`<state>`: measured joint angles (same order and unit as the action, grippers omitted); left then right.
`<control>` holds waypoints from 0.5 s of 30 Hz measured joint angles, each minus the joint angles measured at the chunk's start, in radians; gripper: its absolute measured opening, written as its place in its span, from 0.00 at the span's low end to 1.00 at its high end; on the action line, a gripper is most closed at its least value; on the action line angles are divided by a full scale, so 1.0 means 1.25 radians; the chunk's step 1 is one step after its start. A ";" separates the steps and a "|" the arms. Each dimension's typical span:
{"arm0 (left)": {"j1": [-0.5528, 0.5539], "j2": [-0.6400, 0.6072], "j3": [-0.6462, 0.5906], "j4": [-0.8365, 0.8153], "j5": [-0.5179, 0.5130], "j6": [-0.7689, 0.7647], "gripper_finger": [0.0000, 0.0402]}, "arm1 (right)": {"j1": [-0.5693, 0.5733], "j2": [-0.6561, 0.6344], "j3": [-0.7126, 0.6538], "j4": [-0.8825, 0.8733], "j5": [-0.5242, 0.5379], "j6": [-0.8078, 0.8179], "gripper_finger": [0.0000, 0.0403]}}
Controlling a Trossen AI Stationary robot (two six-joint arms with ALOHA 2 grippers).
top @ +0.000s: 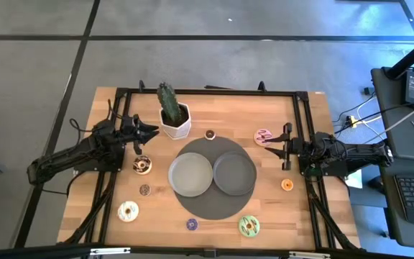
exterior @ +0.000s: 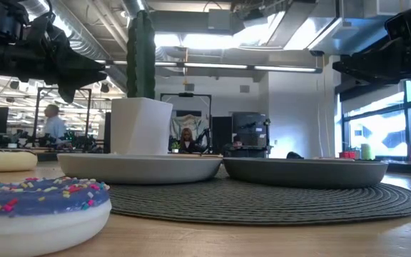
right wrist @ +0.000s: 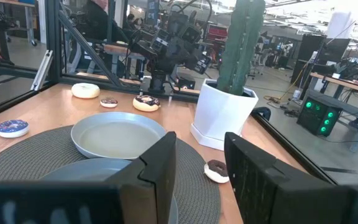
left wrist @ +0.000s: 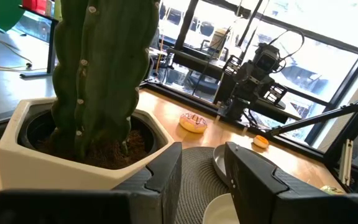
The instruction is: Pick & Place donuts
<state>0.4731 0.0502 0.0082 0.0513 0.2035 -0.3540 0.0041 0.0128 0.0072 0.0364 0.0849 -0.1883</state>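
Centre of table: round mat (top: 214, 208) bearing two grey plates (top: 190, 175) (top: 234, 173), low obstacles. At 11 o'clock from the mat: tall potted cactus (top: 172, 110), chief obstruction, just beside the left gripper (top: 152, 132). Donuts (top: 142, 165) scattered around the mat; bare wood between them gives passage.
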 joint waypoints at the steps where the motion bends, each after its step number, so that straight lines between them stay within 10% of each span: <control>1: 0.000 0.000 0.000 0.000 0.000 0.000 0.29 | 0.000 0.000 0.000 0.000 0.000 0.000 0.34; 15: 0.000 0.000 0.000 0.000 0.000 0.000 0.29 | -0.001 0.000 0.000 0.009 0.057 -0.282 0.34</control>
<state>0.4731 0.0502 0.0083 0.0515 0.2034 -0.3539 0.0032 0.0128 0.0074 0.0471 0.1567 -0.5406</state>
